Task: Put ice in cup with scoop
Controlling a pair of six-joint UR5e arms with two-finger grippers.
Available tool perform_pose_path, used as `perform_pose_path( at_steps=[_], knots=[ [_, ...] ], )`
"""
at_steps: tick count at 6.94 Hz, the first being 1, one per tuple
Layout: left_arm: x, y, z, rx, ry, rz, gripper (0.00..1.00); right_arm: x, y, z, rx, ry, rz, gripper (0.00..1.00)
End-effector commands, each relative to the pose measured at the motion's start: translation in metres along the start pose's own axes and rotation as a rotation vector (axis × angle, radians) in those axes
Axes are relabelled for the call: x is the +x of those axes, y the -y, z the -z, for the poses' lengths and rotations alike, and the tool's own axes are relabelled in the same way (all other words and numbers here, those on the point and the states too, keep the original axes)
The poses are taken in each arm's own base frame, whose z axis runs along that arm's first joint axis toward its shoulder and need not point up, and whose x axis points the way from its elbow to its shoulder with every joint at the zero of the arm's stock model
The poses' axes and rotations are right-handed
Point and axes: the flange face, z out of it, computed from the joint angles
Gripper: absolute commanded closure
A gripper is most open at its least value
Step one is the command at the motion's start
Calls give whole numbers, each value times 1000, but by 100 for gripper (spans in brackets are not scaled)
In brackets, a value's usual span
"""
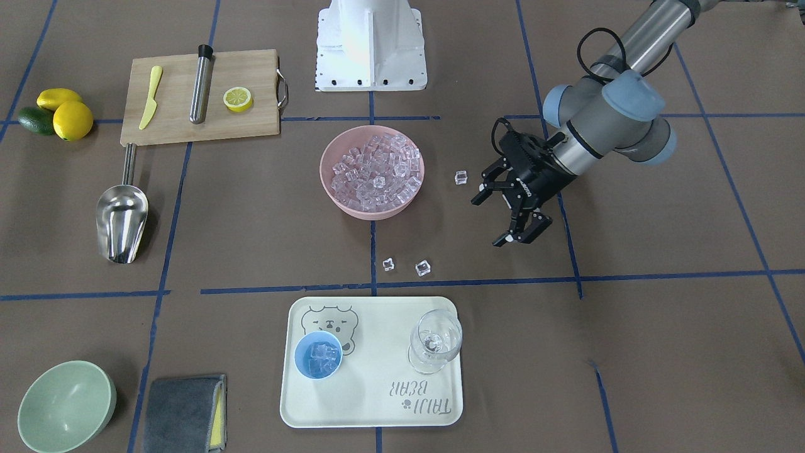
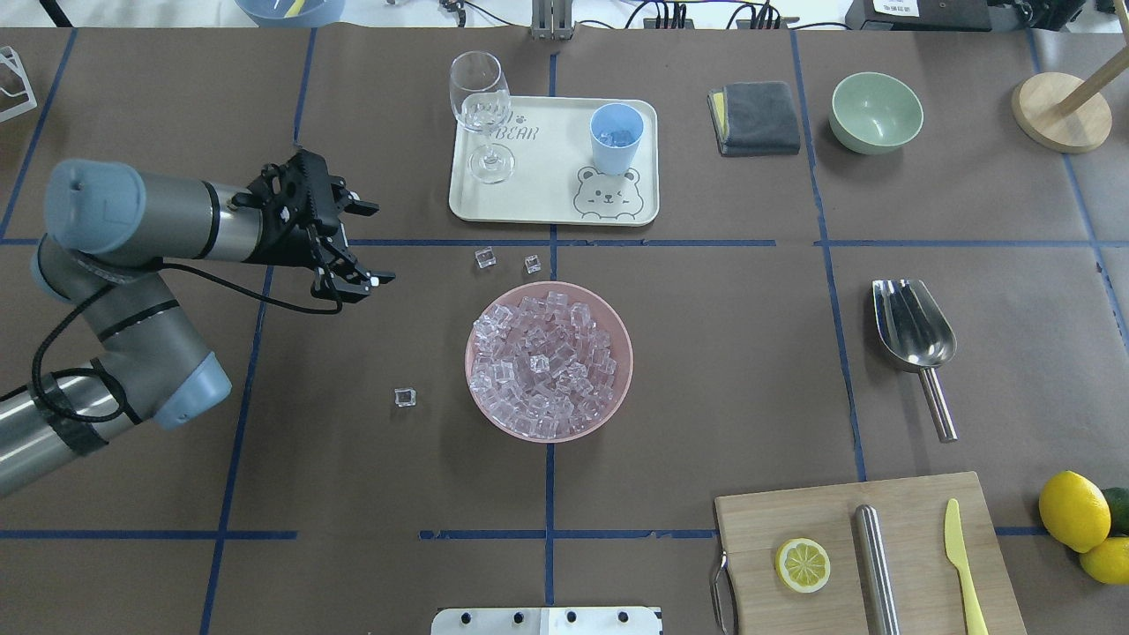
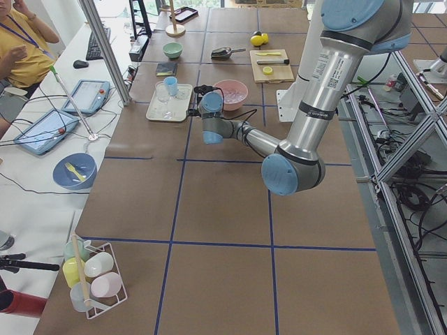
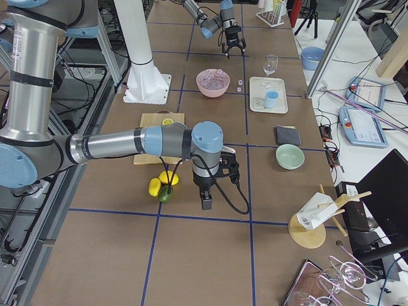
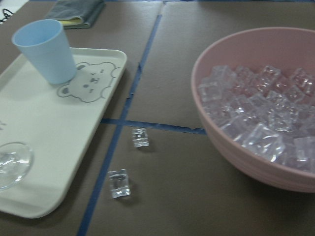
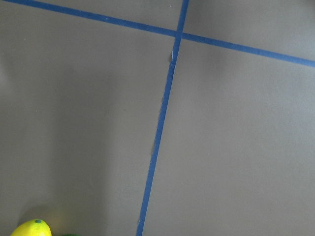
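Observation:
The ice (image 1: 376, 168) fills a pink bowl (image 2: 617, 370) at mid table. Three loose cubes lie around it, one (image 1: 461, 178) close to my left gripper. The light-blue cup (image 1: 318, 355) stands on a cream tray (image 1: 371, 402) with some ice in it. The steel scoop (image 1: 122, 217) lies empty on the table, far from both grippers. My left gripper (image 1: 487, 221) is open and empty, hovering beside the bowl. Its wrist view shows the cup (image 5: 47, 51) and bowl (image 5: 236, 157). My right gripper (image 4: 206, 201) shows only in the exterior right view, near the lemons; it is open.
A wine glass (image 1: 435, 343) stands on the tray next to the cup. A cutting board (image 1: 176, 126) holds a knife, a steel cylinder and a lemon half. Lemons (image 1: 72, 119), a green bowl (image 1: 66, 406) and a grey cloth (image 1: 182, 412) lie at the edges.

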Motion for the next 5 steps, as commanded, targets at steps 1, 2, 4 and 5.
perform_pose_path(
  at_steps=[1, 2, 4, 5],
  knots=[
    [-91, -32, 40, -251, 145, 162, 0, 6, -8, -9, -16, 6, -92, 0],
    [-111, -20, 70, -340, 162, 68, 0, 6, -7, -8, -9, 8, -90, 0],
    [-192, -37, 194, -474, 181, 320, 0, 5, -6, -7, -4, 9, -86, 0],
    [-224, -81, 255, -513, 245, 451, 0, 5, -5, -8, -4, 7, -84, 0]
  ],
)
